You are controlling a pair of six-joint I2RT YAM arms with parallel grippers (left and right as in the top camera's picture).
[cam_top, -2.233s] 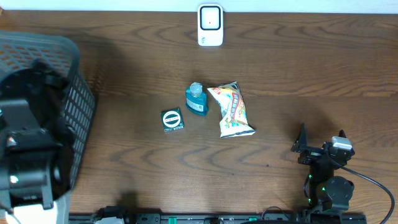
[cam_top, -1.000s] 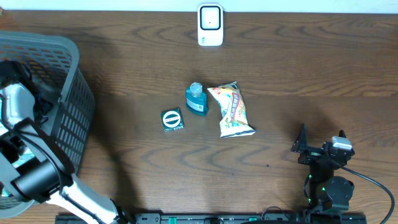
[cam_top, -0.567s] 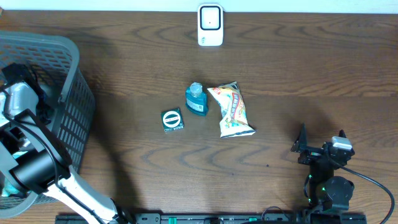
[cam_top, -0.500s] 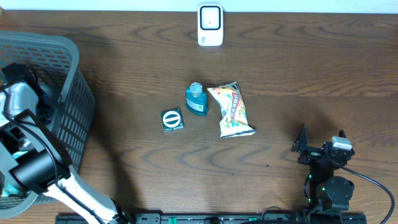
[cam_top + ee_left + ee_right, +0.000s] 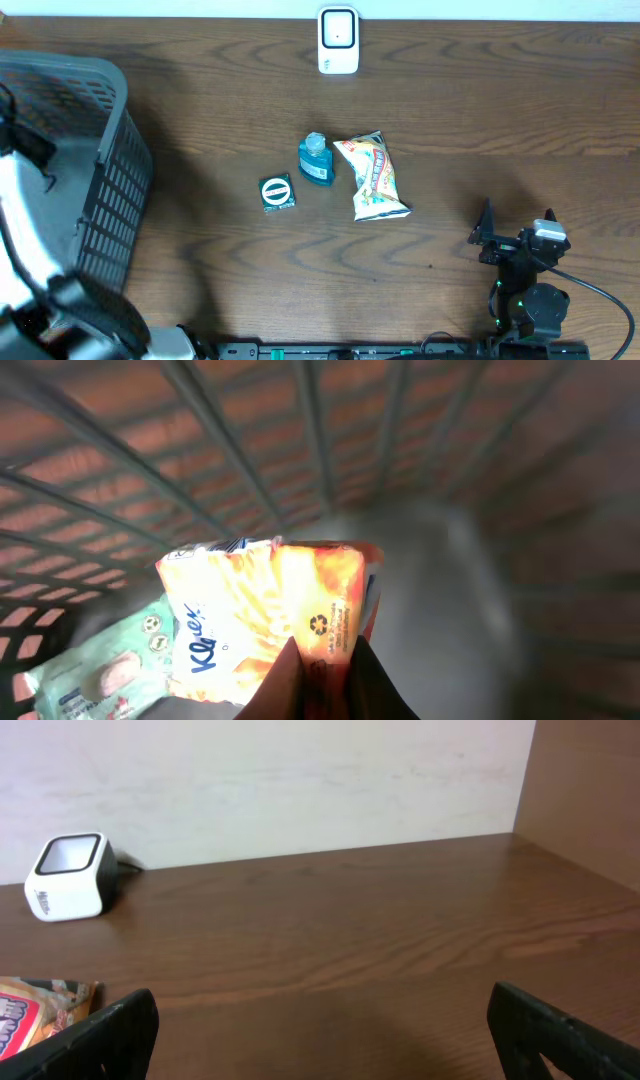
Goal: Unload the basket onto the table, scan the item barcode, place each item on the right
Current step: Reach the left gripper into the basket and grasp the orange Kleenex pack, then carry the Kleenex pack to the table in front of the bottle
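We record left gripper (image 5: 320, 665) down inside the basket (image 5: 300, 430), clamped on an orange pack (image 5: 270, 610) lettered "Klee…"; right gripper (image 5: 325, 1020) outside the basket, spread wide, empty.

Left arm (image 5: 22, 230) is up along the left edge of the overhead view, blurred. Left claw (image 5: 322, 655) is pinched tight on a tissue pack (image 5: 260, 615), jaws almost touching. Right arm (image 5: 530, 295) is folded low at front right. Right claw (image 5: 320, 1005) is spread wide, gripping nothing.
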